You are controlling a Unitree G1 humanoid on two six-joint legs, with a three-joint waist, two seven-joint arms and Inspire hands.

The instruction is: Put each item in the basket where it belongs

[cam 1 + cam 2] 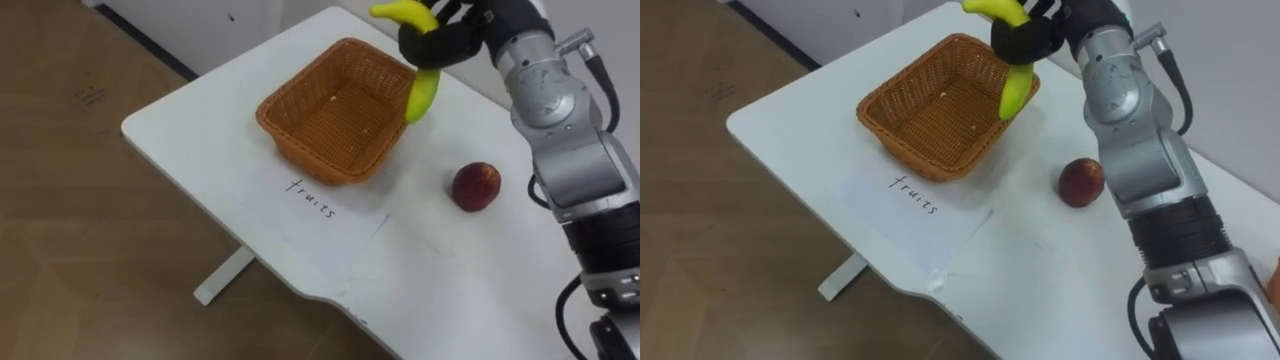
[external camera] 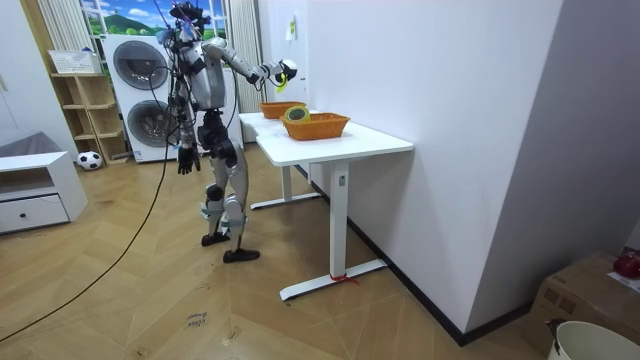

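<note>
The robot stands at the end of a white table (image 1: 200, 130), right arm stretched over it. On the table sits a square wicker basket (image 1: 310, 162), its woven bottom bare but for a few pale specks. The room view shows a second wicker basket (image 2: 330, 128) further along the table, with a green, ring-shaped thing (image 2: 297, 114) in it. A paper sheet (image 1: 320, 225) with handwriting lies against the first basket's near side. The right hand (image 1: 445, 40) has its fingers curled round a banana (image 1: 425, 92), which hangs over that basket's far right rim. A red apple (image 1: 477, 186) lies on the table to the basket's right. The left hand (image 2: 185, 160) hangs by the robot's side.
</note>
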